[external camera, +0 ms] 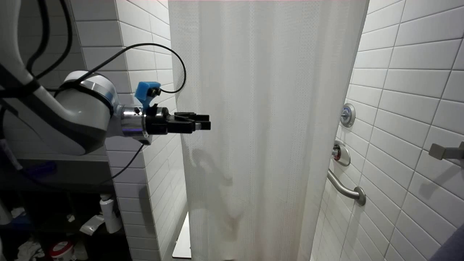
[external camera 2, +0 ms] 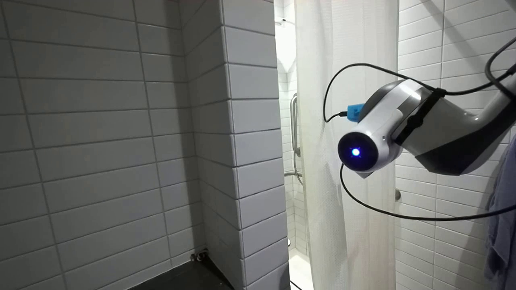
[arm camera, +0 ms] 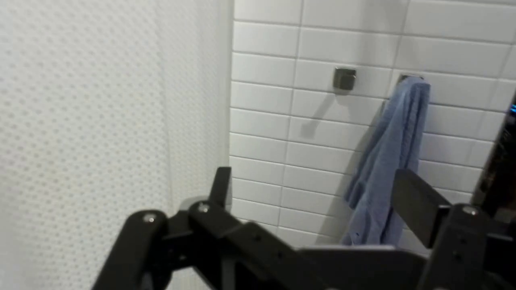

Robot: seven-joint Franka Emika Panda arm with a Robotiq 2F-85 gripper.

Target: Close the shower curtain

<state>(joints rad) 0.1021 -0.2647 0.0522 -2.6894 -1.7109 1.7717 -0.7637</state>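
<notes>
The shower curtain (external camera: pixel 261 108) hangs tall in soft upright folds between the tiled pillar (external camera 2: pixel 258 121) and the tiled wall (external camera: pixel 409 83). In an exterior view a gap stands between one of its edges and the pillar's corner, and through it metal shower fittings (external camera 2: pixel 294 125) show. Past the curtain's opposite edge, two round controls (external camera: pixel 348 115) and a grab bar (external camera: pixel 346 189) sit on the tiled wall.

The tool (arm camera: pixel 313 173) is spread wide, its fingers (arm camera: pixel 221 186) well apart and holding nothing. In an exterior view it points level in front of the curtain, near the edge by the pillar; I cannot tell whether it touches the fabric. In the wrist view one finger overlaps the curtain's edge, while the other lies across the edge of a blue towel (arm camera: pixel 387 161). A square hook (arm camera: pixel 344 78) juts from the tiled wall between curtain and towel, about level with the towel's top edge.
</notes>
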